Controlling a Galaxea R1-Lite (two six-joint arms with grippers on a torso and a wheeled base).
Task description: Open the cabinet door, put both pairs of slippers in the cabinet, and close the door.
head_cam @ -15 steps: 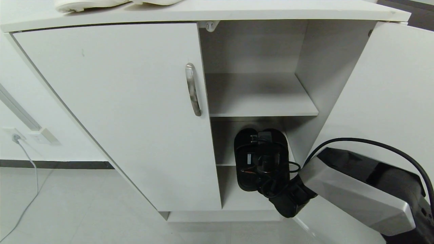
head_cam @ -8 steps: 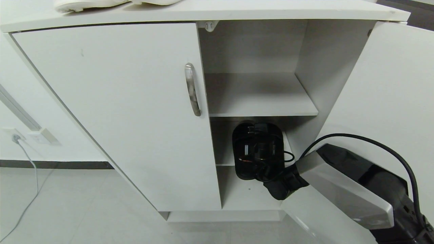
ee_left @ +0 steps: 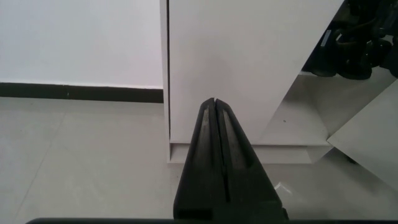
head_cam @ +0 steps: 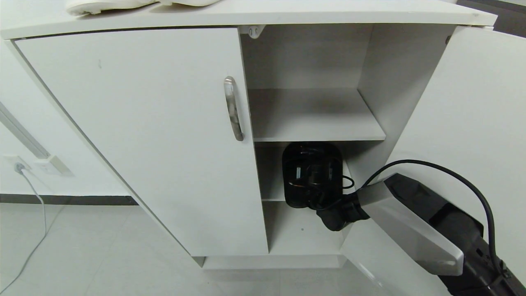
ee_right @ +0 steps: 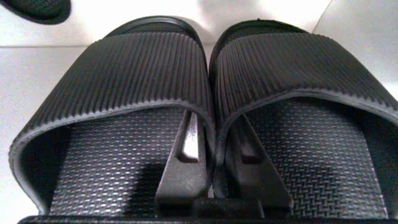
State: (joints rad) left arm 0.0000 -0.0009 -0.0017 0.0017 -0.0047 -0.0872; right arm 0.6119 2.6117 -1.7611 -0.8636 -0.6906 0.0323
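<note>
Black slippers (head_cam: 312, 174), pinched together by the right tool (ee_right: 214, 132), have been pushed deeper into the cabinet (head_cam: 404, 78), beneath the shelf (head_cam: 312, 119); release is judged imminent. The left tool (ee_left: 214, 118) is held with its fingers pressed together.

No txt, labels, nos. or signs legible in any view. Closed cabinet door (head_cam: 135, 123), approx 9 o'clock in head view, is plain white. Black slippers (head_cam: 312, 174), approx 4 o'clock of centre, show ribbed strap pattern only, w/ no print I can read.
</note>
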